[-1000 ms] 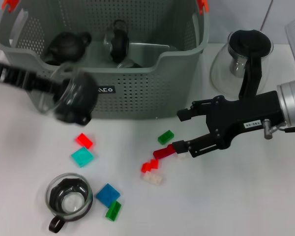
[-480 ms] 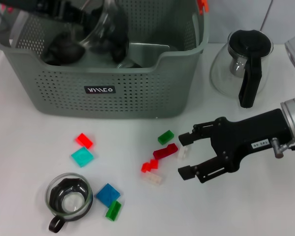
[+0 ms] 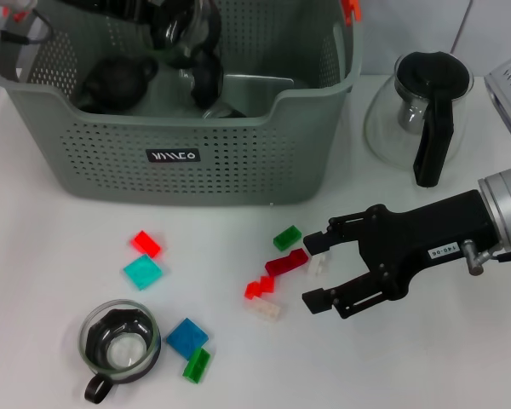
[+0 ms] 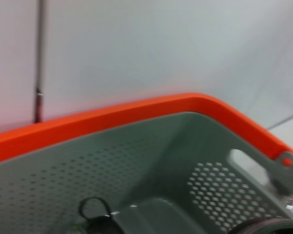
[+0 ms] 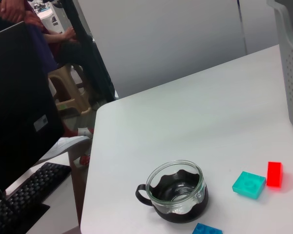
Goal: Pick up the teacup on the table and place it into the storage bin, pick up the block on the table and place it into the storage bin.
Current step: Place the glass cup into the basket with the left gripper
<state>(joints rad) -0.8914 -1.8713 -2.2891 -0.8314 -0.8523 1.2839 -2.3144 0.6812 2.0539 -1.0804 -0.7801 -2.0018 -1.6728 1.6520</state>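
Right gripper [image 3: 318,273] well above the table [image 3: 426,358], jaws wide open and empty, high over a small white block [image 3: 317,264] at the right end of the block cluster. Dark red block [image 3: 286,262] sits just left of it, green block [image 3: 287,237] just beyond, red piece [image 3: 259,287] and pale block [image 3: 263,309] nearer.

Left gripper [image 3: 175,21] is over the far left of the bin [image 3: 264,170], holding what looks like a glass teacup above the bin floor; jaws are nearly shut on it. Dark teapot [image 3: 115,81] and other glassware lie inside the bin.

Risks: right jaws closing once lowered could catch the dark red block too, or nudge the white one away, since the pieces crowd each other. A teacup let go from height may strike the glassware below.

Second teacup [image 3: 119,341] is on the near left of the table, with blue [image 3: 187,337], green [image 3: 197,365], teal [image 3: 143,272] and red [image 3: 145,244] blocks around it. Glass pot [image 3: 417,106] stands far right, beside the right arm.
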